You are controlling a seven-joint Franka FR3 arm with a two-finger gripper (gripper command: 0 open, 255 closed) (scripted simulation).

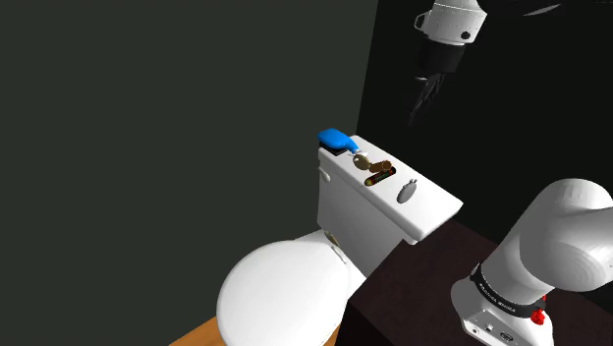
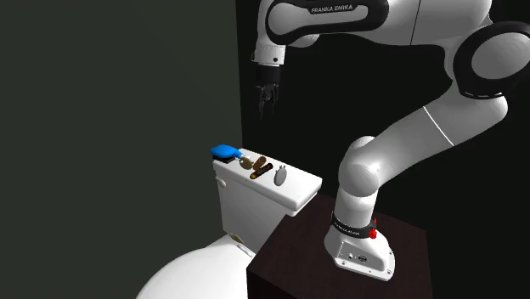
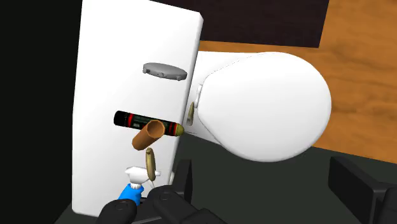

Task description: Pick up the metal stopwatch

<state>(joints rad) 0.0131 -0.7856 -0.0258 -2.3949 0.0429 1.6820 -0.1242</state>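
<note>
A white toilet tank lid (image 2: 304, 181) sits against a dark wall. The claw (image 2: 265, 109) hangs open and empty well above it. Beneath are a brown tube (image 3: 147, 135), a black cylinder (image 3: 143, 121) and, farthest along, the grey stopwatch (image 3: 164, 70).

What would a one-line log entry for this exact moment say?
stage: pre-grasp | hand: open, empty, high above toilet tank lid | grey stopwatch: on its edge on lid, untouched | beside it: black-and-red cylinder
</note>
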